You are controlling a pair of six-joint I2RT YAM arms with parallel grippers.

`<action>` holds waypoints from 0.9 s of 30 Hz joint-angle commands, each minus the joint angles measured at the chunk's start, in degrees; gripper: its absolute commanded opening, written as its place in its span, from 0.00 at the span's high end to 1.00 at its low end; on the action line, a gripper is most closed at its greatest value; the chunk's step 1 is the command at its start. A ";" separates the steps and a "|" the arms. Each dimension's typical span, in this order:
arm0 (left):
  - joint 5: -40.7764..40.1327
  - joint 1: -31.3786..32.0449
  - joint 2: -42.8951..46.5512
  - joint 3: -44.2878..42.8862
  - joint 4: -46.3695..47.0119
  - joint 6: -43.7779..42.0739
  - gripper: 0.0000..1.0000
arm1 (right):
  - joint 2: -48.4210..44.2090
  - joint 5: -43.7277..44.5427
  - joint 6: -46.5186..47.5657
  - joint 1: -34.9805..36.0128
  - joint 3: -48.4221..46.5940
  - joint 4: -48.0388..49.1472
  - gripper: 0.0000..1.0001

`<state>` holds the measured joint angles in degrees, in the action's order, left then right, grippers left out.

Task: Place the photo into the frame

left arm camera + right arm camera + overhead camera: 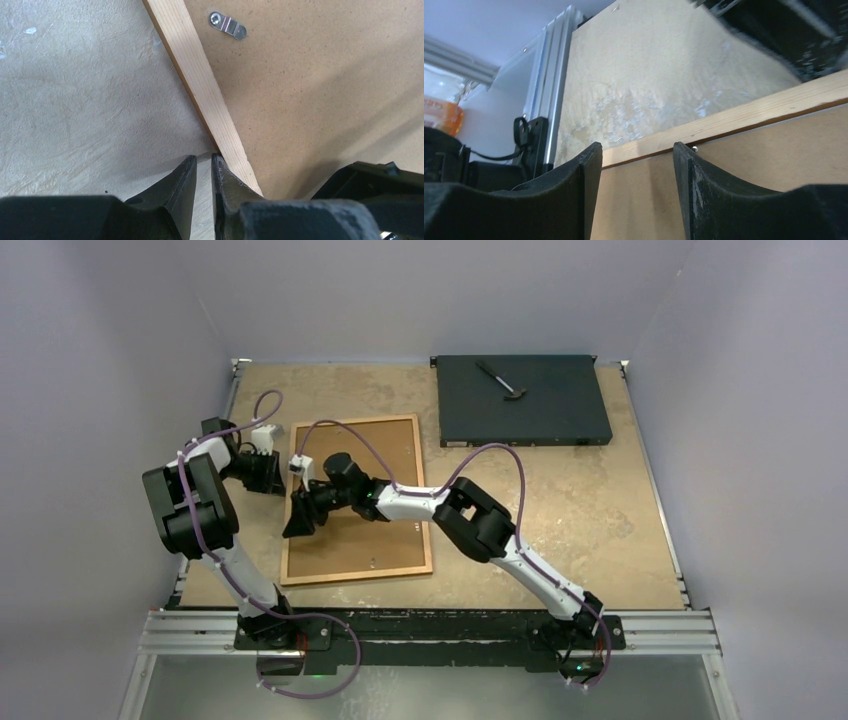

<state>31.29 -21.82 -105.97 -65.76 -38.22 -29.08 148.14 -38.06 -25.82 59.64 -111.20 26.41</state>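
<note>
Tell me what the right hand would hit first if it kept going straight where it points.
Probably the frame, on its wooden rail at the seam with the hardboard backing. The right hand, fingers apart, aims right there. Depth is unclear, so it may touch the backing first.

Orange-brown wooden frame [357,421], speckled brown backing board [390,540], mottled beige table [600,510], black flat box [560,405], possibly grey tool [501,380]

The frame [356,577] lies flat on the left half of the surface [560,510], with the backing sheet [385,540] set in it. The left pincer [204,162] is at the frame's left rim, and the right pincer [636,150] is just inside that rim. A flat box [540,415] lies far right with a tool [502,380] on it.
</note>
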 commanded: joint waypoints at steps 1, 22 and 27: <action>0.20 1.80 -3.27 2.49 0.61 0.40 0.84 | 0.16 -5.16 1.71 3.02 -1.16 -3.69 0.43; 3.06 0.93 -1.15 -7.39 -5.49 1.89 0.75 | -9.06 2.15 -6.48 -8.00 8.13 9.99 0.27; 4.80 1.11 -6.44 -14.65 -2.42 7.48 0.49 | -10.03 11.79 -2.41 -10.45 8.91 9.45 0.13</action>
<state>32.27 -20.97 -108.77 -74.15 -42.81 -26.39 142.78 -34.68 -30.85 50.54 -102.02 33.28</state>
